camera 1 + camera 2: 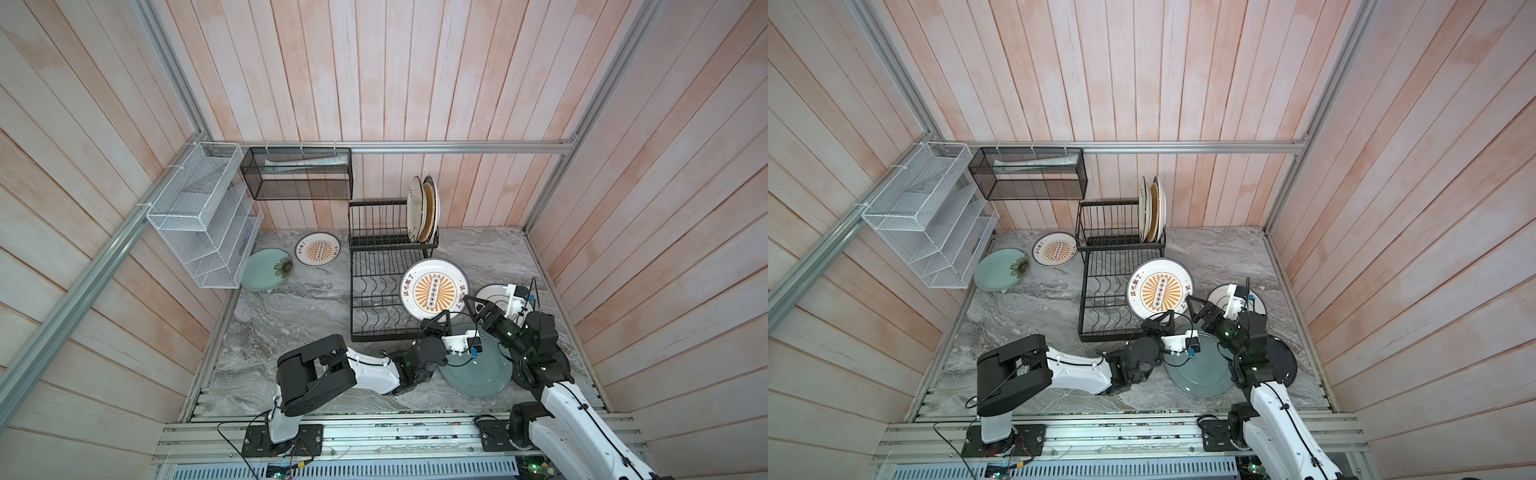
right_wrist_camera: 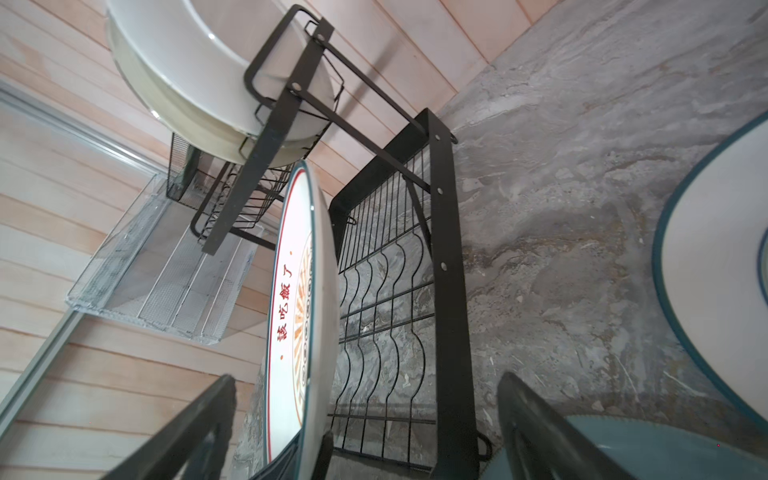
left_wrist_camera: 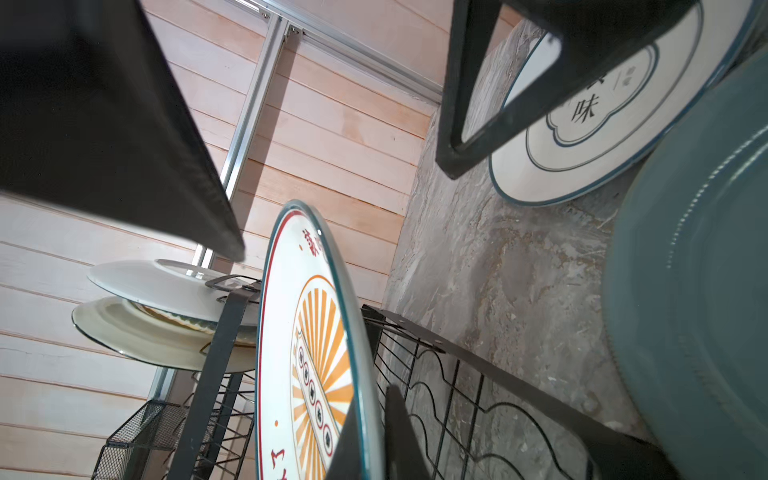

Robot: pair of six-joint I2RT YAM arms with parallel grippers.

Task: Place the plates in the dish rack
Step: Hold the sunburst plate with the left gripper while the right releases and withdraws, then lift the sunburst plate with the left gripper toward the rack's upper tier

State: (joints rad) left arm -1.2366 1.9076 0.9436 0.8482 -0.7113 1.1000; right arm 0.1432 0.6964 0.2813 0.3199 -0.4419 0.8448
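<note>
The left hand clenched the upright sunburst plate's near rim, the dish rack just beyond it, while the right hand sat released alongside.

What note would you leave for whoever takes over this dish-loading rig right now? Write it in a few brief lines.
Left gripper: shut on the lower rim of the large round white plate with orange sunburst, held on edge over the lower tier of the black wire dish rack.
Right gripper: open, beside that plate.
Done: three plates stand in the upper tier.
To do: seat the held plate, then load the small sunburst plate, pale green flower plate, grey-blue plate, white blue-ringed plate and black plate, all flat on the grey marble table.
</note>
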